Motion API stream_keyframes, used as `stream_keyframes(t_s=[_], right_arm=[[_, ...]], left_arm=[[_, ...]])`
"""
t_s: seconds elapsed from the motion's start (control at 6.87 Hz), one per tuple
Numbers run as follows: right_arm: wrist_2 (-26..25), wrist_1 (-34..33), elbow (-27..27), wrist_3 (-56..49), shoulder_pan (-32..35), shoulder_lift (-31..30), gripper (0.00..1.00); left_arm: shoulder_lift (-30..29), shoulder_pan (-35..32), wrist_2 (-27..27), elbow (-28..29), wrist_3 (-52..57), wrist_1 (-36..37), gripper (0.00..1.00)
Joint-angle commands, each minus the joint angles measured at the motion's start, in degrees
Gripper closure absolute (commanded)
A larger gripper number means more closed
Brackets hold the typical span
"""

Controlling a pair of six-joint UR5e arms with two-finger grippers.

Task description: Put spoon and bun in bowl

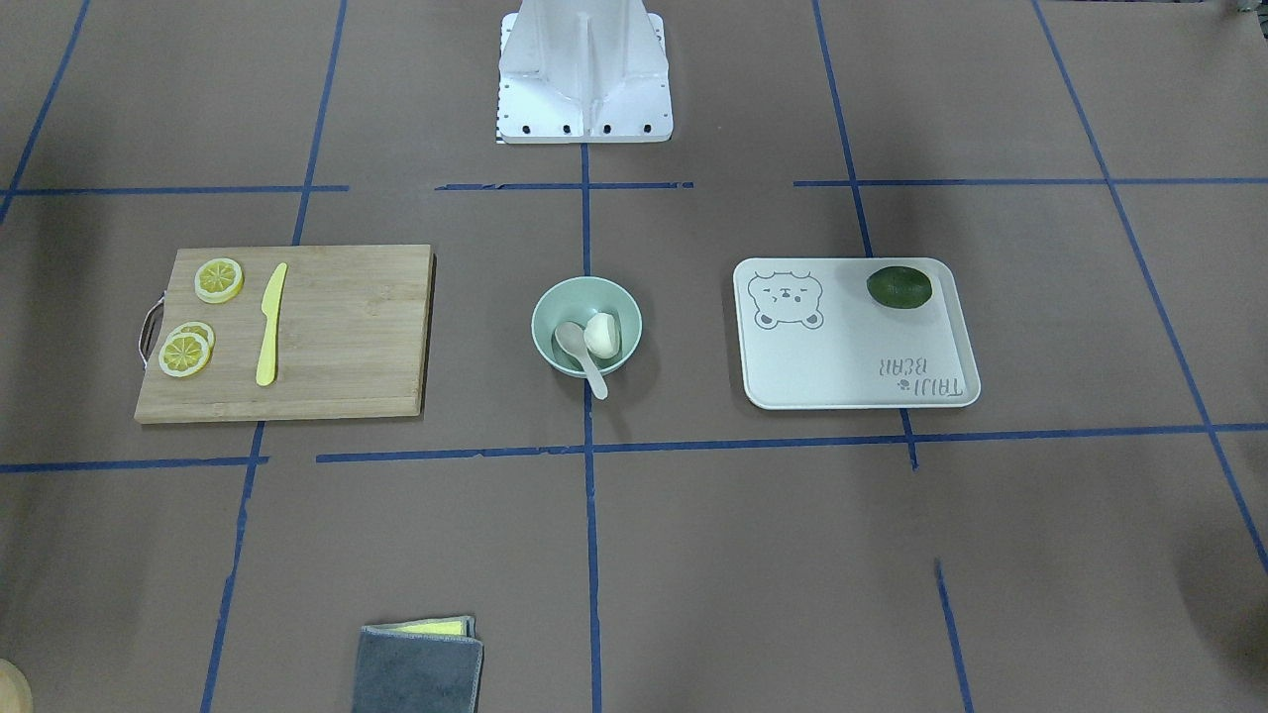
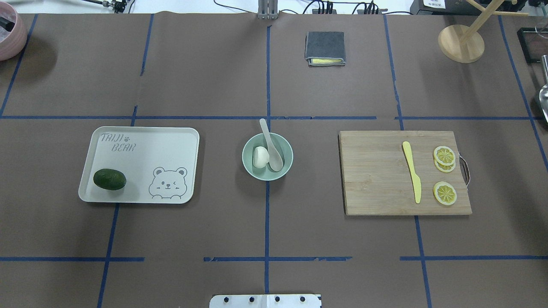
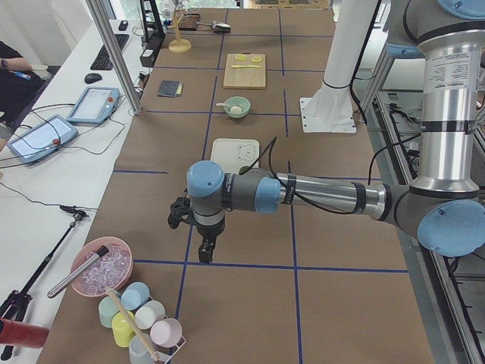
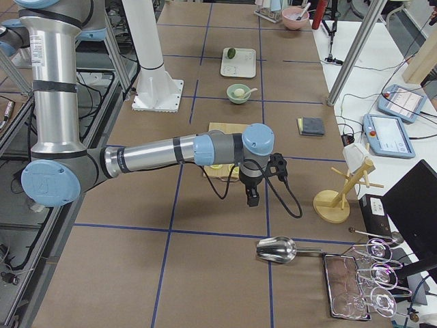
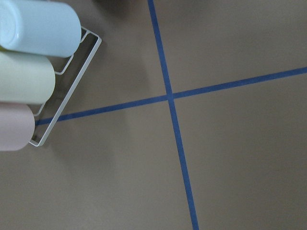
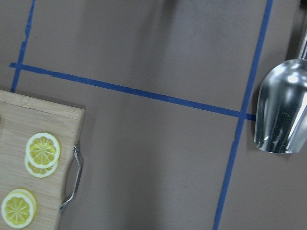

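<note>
The mint-green bowl [image 2: 247, 166] stands at the table's middle, also in the front view [image 1: 546, 309]. The white bun [image 2: 260, 157] lies inside it, beside the off-white spoon [image 2: 274, 156], whose scoop is in the bowl and whose handle sticks out over the rim. Both show in the front view, the bun [image 1: 602, 335] and the spoon [image 1: 573, 341]. My left gripper [image 3: 204, 251] hangs over bare table far to the left, near the cups. My right gripper [image 4: 252, 199] hangs past the cutting board's end. Both show only in the side views, so I cannot tell if they are open or shut.
A white bear tray [image 2: 141, 141] holds a dark green avocado [image 2: 109, 179]. A wooden cutting board [image 2: 376, 171] carries lemon slices [image 2: 444, 155] and a yellow knife [image 2: 412, 177]. A folded grey cloth [image 2: 325, 48], a metal scoop [image 6: 282, 110] and a cup rack [image 5: 33, 76] stand at the edges.
</note>
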Motion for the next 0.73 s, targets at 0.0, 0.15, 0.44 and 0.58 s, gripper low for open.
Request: stream_keyframes(t_s=[0.0,0.15,0.44,0.58], right_arm=[[-0.28,0.17,-1.0,-0.96,0.79,0.71,0.0],[-0.37,0.78,-1.44,-1.05,1.14,0.28,0.0],[0.07,0.88,-7.12,-0.7,4.12,0.28,0.0],[0.07,0.88,-7.59,-0.7,4.91,0.28,0.0]], left_arm=[[1.37,-0.53,-1.68,0.59,-0.28,-0.52,0.0],[1.28,-0.53,-2.9,0.41,-0.63,-0.34,0.0],[0.49,-0.53,-3.61,0.76,-0.72,-0.34,0.0],[0.4,-0.53,-3.61,0.85,-0.72,-0.34,0.0]])
